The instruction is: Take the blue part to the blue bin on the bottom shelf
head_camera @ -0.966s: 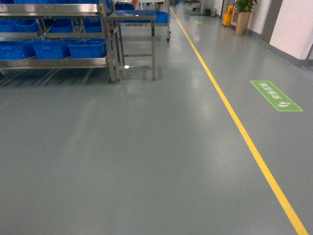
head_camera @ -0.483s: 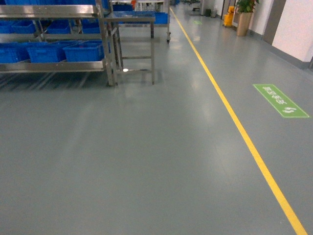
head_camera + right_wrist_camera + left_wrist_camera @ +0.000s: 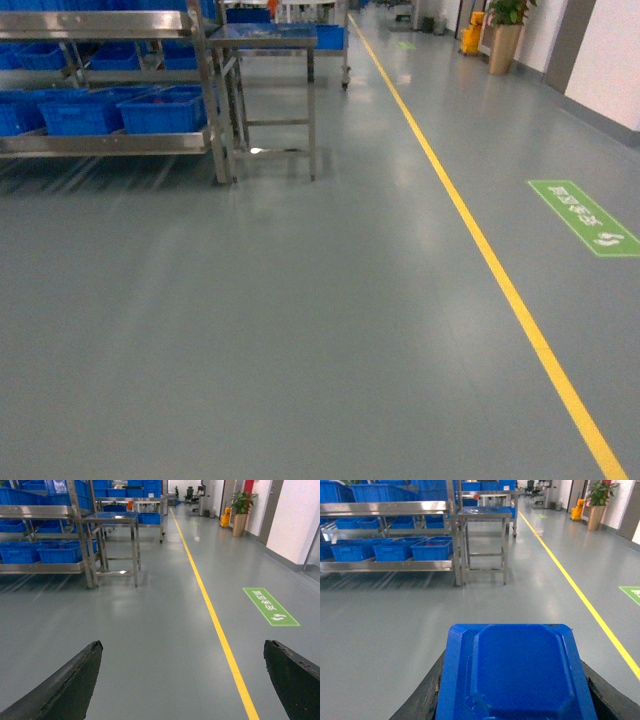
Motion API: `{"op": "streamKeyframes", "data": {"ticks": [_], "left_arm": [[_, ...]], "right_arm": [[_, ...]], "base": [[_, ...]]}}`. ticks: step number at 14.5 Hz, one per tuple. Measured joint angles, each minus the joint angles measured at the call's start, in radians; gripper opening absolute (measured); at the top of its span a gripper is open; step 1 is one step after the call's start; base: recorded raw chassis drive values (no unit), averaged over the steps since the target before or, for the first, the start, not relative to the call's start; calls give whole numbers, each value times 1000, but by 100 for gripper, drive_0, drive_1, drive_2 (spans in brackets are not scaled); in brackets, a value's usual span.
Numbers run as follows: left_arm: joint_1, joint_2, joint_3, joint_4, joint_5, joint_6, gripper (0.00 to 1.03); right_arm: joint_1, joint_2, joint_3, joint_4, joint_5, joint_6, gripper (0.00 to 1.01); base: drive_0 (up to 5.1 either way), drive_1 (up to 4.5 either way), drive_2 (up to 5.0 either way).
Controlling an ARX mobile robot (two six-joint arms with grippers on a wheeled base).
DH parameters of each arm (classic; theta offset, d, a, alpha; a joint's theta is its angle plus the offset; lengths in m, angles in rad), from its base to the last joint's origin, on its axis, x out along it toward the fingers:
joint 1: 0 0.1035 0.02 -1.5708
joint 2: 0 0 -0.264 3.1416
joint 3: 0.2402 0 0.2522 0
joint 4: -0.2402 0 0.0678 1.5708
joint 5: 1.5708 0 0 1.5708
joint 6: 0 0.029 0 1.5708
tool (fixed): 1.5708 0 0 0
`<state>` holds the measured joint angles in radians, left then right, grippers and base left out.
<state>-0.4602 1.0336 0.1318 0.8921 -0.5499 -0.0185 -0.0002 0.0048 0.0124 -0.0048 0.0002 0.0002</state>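
My left gripper (image 3: 512, 692) is shut on the blue part (image 3: 520, 665), a moulded blue plastic piece that fills the bottom of the left wrist view between black fingers (image 3: 422, 700). Far ahead at the left stands the steel rack. Its bottom shelf (image 3: 100, 145) carries blue bins (image 3: 160, 110) side by side, also seen from the left wrist as blue bins (image 3: 431, 550). My right gripper (image 3: 182, 680) is open over bare floor, nothing between its fingers (image 3: 70, 685). Neither gripper shows in the head view.
A small steel table (image 3: 265, 40) stands just right of the rack. A yellow floor line (image 3: 480, 250) runs away on the right, with a green floor sign (image 3: 585, 215) beyond it. A potted plant (image 3: 505, 35) stands by the far right wall. Grey floor lies between me and the rack.
In the head view the rack and table have slid left and a little lower, and the green sign down and right: my base has rolled forward.
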Motion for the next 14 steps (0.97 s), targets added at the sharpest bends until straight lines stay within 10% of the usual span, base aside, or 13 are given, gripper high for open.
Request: {"op": "streamKeyframes", "data": {"ticks": [14], "left_arm": [[1,0,0,0,-1,0,44]], "right_arm": [[0,0,0,2,0,0,98]], "base": [[-8,426,-441]]}}
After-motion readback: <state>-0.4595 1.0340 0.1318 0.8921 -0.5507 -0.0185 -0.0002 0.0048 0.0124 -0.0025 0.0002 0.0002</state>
